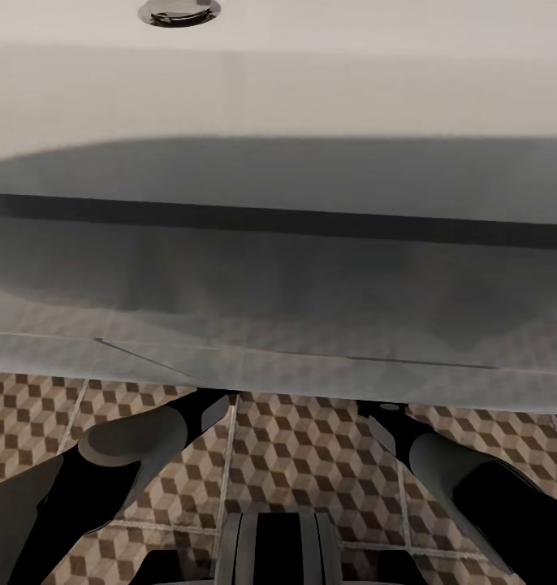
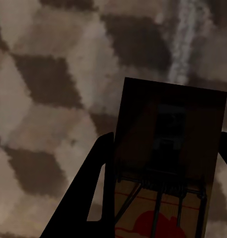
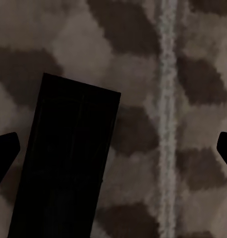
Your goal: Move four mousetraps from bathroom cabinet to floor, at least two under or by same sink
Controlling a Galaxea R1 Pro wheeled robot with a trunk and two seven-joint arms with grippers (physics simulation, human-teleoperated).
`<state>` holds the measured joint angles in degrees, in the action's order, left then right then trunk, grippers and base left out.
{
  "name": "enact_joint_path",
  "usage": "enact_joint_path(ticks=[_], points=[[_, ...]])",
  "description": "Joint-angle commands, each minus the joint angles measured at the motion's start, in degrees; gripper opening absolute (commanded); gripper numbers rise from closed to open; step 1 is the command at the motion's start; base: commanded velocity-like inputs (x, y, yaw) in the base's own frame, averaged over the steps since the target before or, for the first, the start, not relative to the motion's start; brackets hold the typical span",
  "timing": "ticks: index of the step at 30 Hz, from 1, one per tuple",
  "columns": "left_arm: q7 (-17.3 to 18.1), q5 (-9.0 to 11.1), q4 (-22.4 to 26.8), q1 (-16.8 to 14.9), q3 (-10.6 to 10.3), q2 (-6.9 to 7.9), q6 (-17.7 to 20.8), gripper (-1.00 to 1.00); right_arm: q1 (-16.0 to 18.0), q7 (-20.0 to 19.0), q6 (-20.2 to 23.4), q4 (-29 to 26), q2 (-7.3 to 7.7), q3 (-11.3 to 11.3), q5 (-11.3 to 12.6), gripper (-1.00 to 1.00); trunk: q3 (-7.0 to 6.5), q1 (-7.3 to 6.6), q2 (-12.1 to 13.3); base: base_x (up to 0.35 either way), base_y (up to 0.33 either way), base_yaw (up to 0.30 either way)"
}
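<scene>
Mousetraps are what both of my claws are dealing with, down by the bathroom floor (image 2: pixel 39 114). My left claw (image 2: pixel 163 163) has its two dark fingers on either side of a mousetrap (image 2: pixel 170 148), one finger (image 2: pixel 93 188) against its long edge and the other just showing at the far side, so I judge it gripped and hanging above the cube-patterned tiles, near a pale grout line (image 2: pixel 185 44). The red mark and wire bar on the trap's face are towards my wrist.

My right claw (image 3: pixel 113 148) is spread wide, its fingertips (image 3: pixel 4 148) showing at either side. A second mousetrap (image 3: pixel 69 163) sits between them, apart from both, close beside a grout line (image 3: pixel 167 99). I take it to be lying flat on the tile, released.

Outward from there, the head view shows both forearms reaching under the white sink (image 1: pixel 278 97), whose vanity front hides the claws and traps. Patterned floor shows beneath its lower edge.

The risks, as I judge them: letting go of the left trap from too high could make it bounce or skid away from the sink, and lifting my right arm carelessly could nudge the loose trap or knock the vanity above.
</scene>
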<state>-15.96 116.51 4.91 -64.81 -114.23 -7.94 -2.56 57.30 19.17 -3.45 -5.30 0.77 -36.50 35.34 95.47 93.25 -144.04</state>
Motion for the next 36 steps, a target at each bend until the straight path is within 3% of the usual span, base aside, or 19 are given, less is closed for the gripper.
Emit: enact_joint_path(ticks=[1,19,36], points=[[-0.5,0.4,0.2,0.0,-0.5,0.03,-0.2,-1.0,0.0,0.2,-0.2,-0.1,0.02,-0.4,0.6,1.0,0.03,-0.01,0.0,0.0,0.0,0.0],[-0.5,0.4,0.2,-0.1,-0.5,0.03,-0.2,-1.0,0.0,0.2,-3.5,0.0,0.02,-0.4,0.6,1.0,0.03,-0.01,0.0,0.0,0.0,0.0],[-0.5,0.4,-0.1,0.0,-0.5,0.15,-0.2,-1.0,-0.1,0.2,-3.7,-0.1,-0.06,-0.6,0.4,1.0,0.03,-0.01,0.0,0.0,0.0,0.0]])
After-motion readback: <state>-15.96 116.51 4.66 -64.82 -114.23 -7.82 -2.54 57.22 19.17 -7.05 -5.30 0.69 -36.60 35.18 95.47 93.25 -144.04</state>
